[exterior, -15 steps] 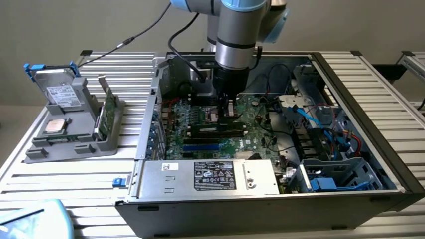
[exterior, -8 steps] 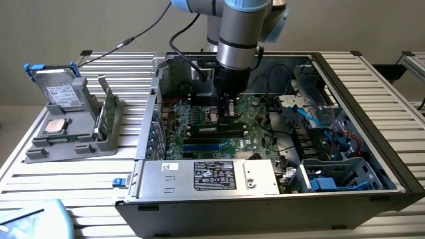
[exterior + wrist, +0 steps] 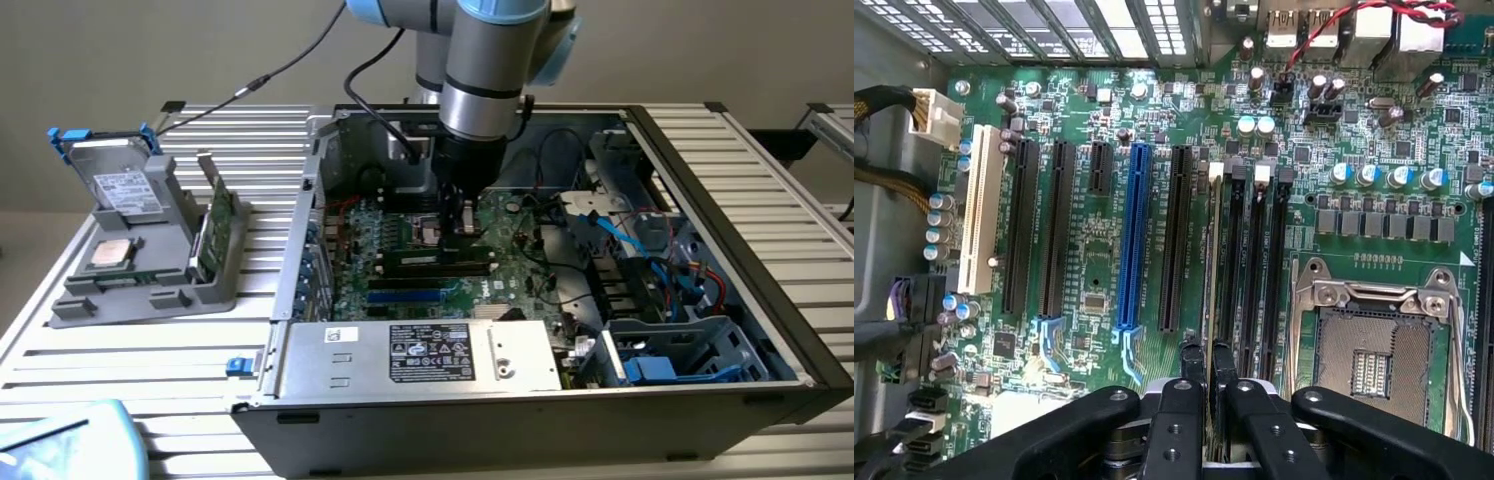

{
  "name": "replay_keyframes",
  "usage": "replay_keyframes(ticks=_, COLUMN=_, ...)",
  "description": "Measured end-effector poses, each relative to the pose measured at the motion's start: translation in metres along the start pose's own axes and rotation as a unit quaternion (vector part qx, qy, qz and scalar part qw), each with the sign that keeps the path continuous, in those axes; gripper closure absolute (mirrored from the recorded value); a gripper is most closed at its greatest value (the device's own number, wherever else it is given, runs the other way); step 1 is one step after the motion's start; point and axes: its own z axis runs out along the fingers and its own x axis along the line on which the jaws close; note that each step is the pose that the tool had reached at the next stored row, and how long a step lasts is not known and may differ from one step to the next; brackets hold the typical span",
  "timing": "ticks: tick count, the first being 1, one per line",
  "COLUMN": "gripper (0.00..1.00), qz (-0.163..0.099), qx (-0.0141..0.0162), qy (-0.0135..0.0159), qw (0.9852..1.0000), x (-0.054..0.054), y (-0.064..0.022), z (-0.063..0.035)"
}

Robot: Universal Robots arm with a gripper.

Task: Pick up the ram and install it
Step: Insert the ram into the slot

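Observation:
My gripper (image 3: 465,212) reaches down into the open computer case (image 3: 747,200), just above the motherboard (image 3: 400,240). In the wrist view its black fingers (image 3: 1182,410) are shut on the ram (image 3: 1209,290), a thin board seen edge-on. The ram runs lengthwise along the row of black memory slots (image 3: 1242,270), in line with the one nearest the long expansion slots. Whether it sits in that slot or hovers over it I cannot tell. The empty processor socket (image 3: 1374,350) lies just beside the slots.
A grey holder (image 3: 147,290) at the exterior view's left carries a boxy drive (image 3: 127,190), a silver processor (image 3: 114,255) and an upright green board (image 3: 220,225). The power supply (image 3: 427,355), blue cables (image 3: 641,240) and case walls hem the motherboard in.

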Motion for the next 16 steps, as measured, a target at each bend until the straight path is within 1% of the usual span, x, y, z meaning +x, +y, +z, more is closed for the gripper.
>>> replay_keyframes(ticks=8, gripper=0.86, qz=-0.001, qx=-0.0043, qy=-0.0001, qw=1.0, x=0.0001, y=-0.001, z=0.0011)
replay_keyframes(ticks=10, gripper=0.86, qz=-0.001, qx=-0.0064, qy=-0.0004, qw=1.0, x=0.0004, y=-0.0026, z=0.0011)
replay_keyframes(ticks=13, gripper=0.86, qz=-0.002, qx=-0.0108, qy=-0.0006, qw=0.9999, x=0.0008, y=-0.0043, z=0.0009)
replay_keyframes(ticks=16, gripper=0.86, qz=-0.002, qx=-0.0132, qy=-0.0007, qw=0.9999, x=0.0009, y=-0.0042, z=0.0009)
